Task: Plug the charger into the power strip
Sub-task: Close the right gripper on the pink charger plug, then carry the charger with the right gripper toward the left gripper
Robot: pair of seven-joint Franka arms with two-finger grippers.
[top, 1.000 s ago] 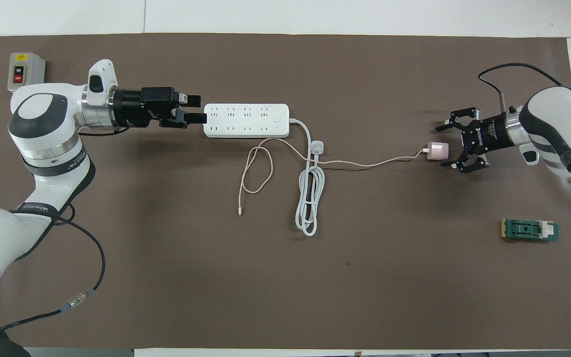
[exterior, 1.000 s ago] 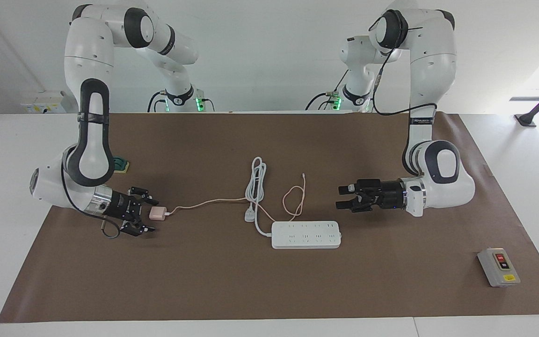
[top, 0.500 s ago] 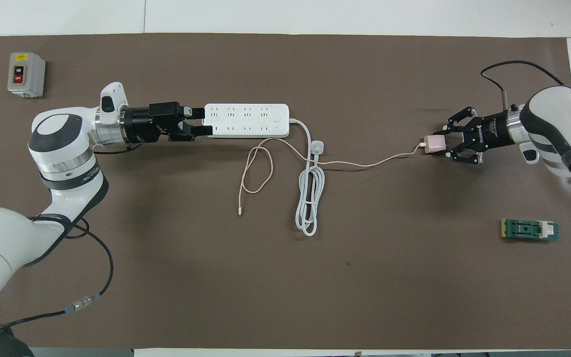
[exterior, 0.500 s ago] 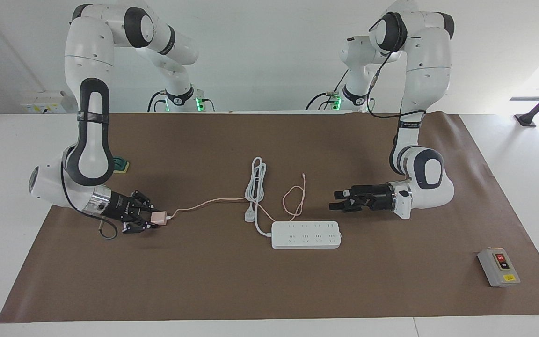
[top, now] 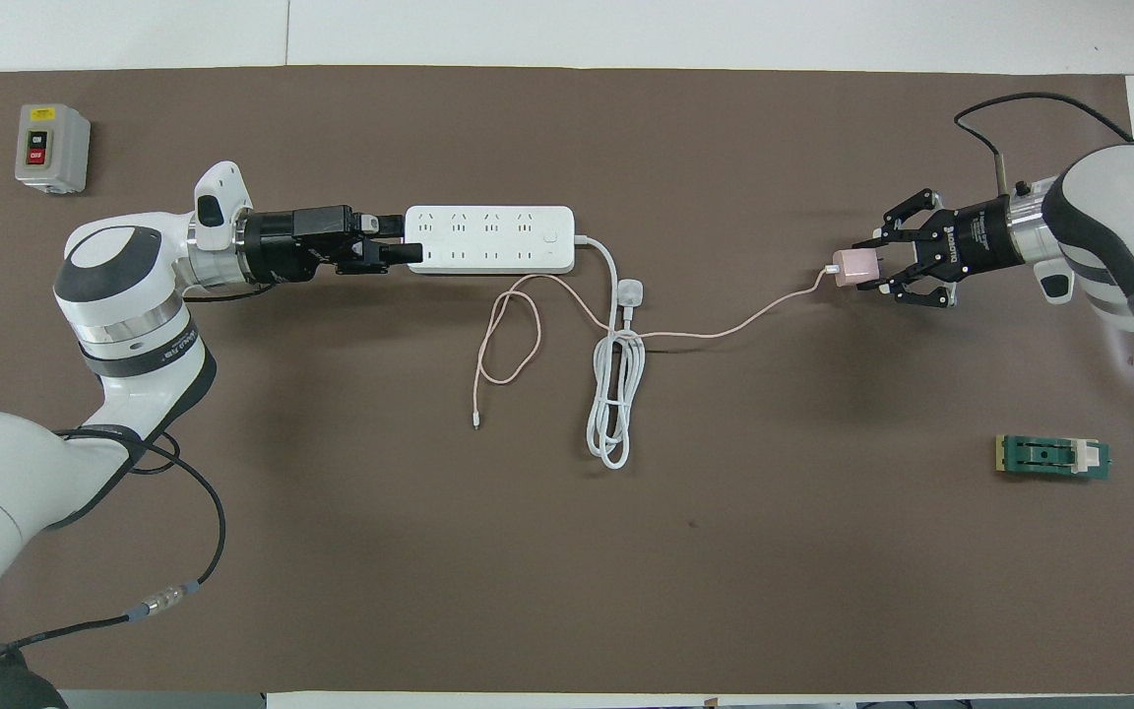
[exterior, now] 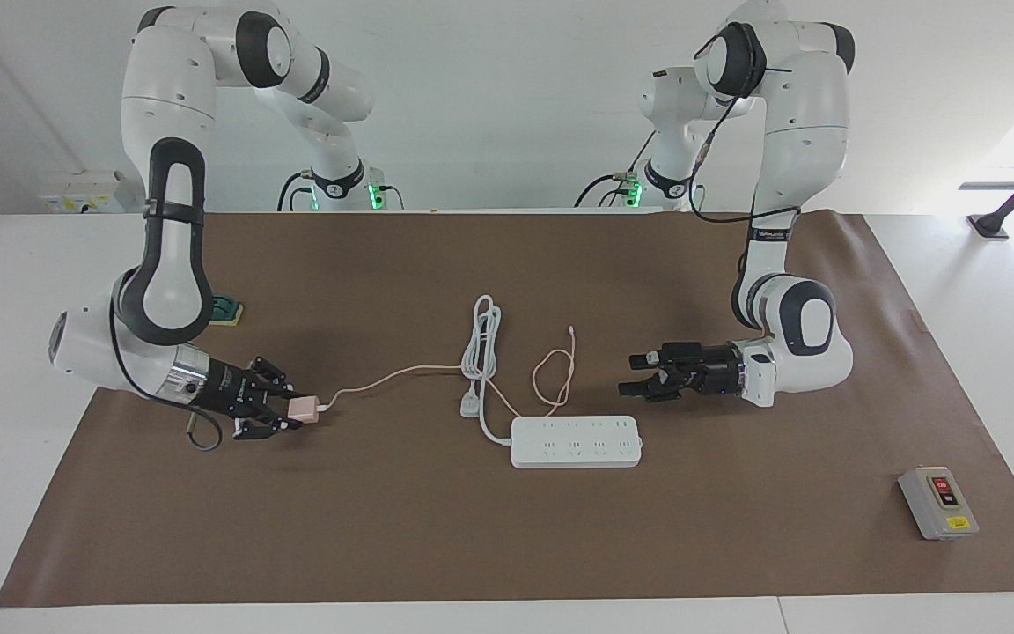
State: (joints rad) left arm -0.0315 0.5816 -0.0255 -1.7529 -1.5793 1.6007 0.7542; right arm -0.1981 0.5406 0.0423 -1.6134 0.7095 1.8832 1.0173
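The pale-pink charger (exterior: 302, 409) (top: 854, 268) is at the right arm's end of the mat, and my right gripper (exterior: 282, 412) (top: 877, 271) is shut on it, just off the mat. Its thin pink cable (exterior: 384, 380) (top: 724, 333) trails to a loop beside the power strip (exterior: 576, 442) (top: 488, 239), which lies flat mid-table. My left gripper (exterior: 635, 374) (top: 395, 238) is open, held well above the table by the strip's end toward the left arm's side. It overlaps that end in the overhead view.
The strip's thick white cord (exterior: 482, 339) (top: 611, 404) is coiled nearer the robots, with its three-pin plug (exterior: 469, 406) (top: 630, 291) loose. A grey switch box (exterior: 938, 502) (top: 52, 148) sits at the left arm's end. A small green part (exterior: 227, 308) (top: 1052, 457) lies by the right arm.
My right gripper has shut on the charger and carried it slightly farther from the robots, pulling the cable. My left gripper has come in toward the strip's end.
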